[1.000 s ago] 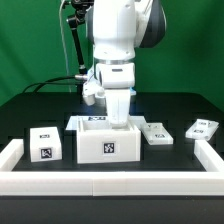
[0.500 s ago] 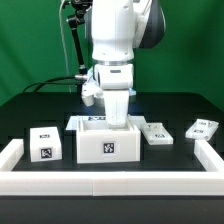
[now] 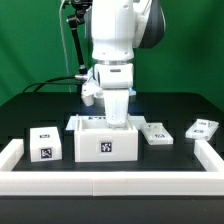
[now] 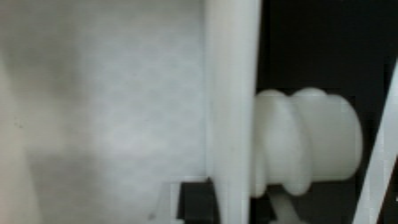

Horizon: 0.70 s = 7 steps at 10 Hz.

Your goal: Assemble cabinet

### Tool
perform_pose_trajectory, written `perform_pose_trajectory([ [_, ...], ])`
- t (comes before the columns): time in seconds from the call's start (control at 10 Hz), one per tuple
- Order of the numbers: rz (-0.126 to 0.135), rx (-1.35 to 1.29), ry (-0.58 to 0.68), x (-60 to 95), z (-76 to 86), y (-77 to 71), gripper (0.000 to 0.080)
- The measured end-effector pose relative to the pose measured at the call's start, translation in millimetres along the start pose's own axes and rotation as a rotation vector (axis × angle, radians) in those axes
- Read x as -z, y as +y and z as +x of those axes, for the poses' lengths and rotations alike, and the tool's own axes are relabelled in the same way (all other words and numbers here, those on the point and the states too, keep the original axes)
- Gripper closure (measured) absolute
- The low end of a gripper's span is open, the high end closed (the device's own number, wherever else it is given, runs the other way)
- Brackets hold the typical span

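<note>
The large hollow white box (image 3: 105, 141) stands at the table's middle, its front tag facing the camera. My gripper (image 3: 118, 120) reaches straight down at the box's top rim; its fingertips are hidden behind the wall. The wrist view shows blurred white wall (image 4: 107, 110), a vertical white edge (image 4: 231, 100) and a ribbed white part (image 4: 311, 140), very close. A small white cube (image 3: 45, 143) sits on the exterior view's left. Two small flat panels (image 3: 156, 132) (image 3: 204, 129) lie on the right.
A long white border rail (image 3: 110, 186) runs along the front and up both sides (image 3: 12, 152) (image 3: 210, 152). The table is black. Cables and a stand (image 3: 72, 45) rise behind the arm.
</note>
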<state>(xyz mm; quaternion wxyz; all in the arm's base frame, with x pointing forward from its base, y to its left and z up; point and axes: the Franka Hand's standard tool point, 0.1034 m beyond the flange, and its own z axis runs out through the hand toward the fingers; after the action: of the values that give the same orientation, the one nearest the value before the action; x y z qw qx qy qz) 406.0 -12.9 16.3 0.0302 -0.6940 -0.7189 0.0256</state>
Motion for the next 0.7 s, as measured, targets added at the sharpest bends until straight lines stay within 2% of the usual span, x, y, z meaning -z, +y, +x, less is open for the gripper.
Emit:
perform_pose_trajectory([
  [0.2,0.000,-0.004,0.000,0.6,0.9,4.3,0.0760],
  [0.5,-0.018,-0.012,0.004,4.6,16.4,44.1,0.0760],
  [0.7,-0.031,-0.011,0.015,5.2,35.5,67.5,0.0759],
])
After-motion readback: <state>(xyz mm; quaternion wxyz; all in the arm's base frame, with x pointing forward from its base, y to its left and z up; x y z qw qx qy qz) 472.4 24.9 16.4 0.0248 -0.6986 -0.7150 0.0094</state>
